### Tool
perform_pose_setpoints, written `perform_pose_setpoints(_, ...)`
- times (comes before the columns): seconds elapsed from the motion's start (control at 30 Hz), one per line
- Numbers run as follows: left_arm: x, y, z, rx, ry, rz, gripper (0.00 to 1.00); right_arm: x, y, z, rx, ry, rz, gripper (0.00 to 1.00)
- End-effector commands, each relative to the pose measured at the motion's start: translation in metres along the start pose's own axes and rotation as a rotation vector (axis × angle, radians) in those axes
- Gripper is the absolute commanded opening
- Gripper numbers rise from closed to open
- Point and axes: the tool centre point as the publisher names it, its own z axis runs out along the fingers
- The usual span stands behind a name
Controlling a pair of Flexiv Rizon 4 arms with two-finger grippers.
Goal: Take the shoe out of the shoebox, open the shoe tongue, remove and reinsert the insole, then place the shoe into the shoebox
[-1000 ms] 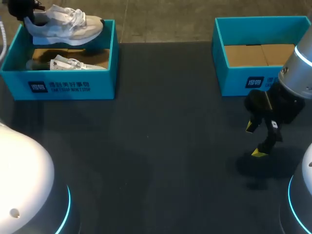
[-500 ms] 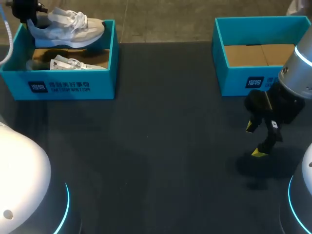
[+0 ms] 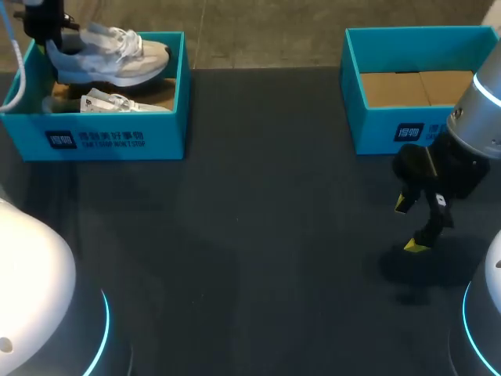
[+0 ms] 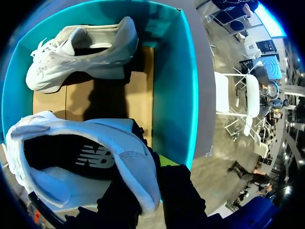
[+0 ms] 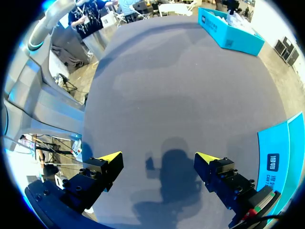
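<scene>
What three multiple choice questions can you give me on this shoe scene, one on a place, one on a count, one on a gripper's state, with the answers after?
1. Where is the white sneaker that the left gripper holds?
A. Lying on the floor
B. Above the left shoebox
C. Standing on a shelf

2. How many sneakers are in view?
A. One
B. Two
C. Three

3. What is the right gripper's state?
A. Shut on an insole
B. Shut on a shoelace
C. Open, holding nothing

Answers:
1 B: the left gripper clamps the white sneaker by its heel, over the left shoebox.
2 B: a second sneaker lies in that box, besides the held one.
3 C: in the right wrist view its yellow tips stand wide apart with nothing between them.
</scene>
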Motion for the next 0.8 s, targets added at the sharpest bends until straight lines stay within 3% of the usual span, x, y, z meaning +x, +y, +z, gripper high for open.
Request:
perform_pose_setpoints(0.03,-0.003,0.001,0.003,0.005,0.006,-0.007,0.0,0.0,0.0,0.001,0.002,0.0,0.001,1.0)
perform_pose_setpoints(0.8,-0.01,0.001,0.026,0.028,0.033,-0.043,0.0,0.0,0.0,0.001,0.002,0.0,0.001,1.0)
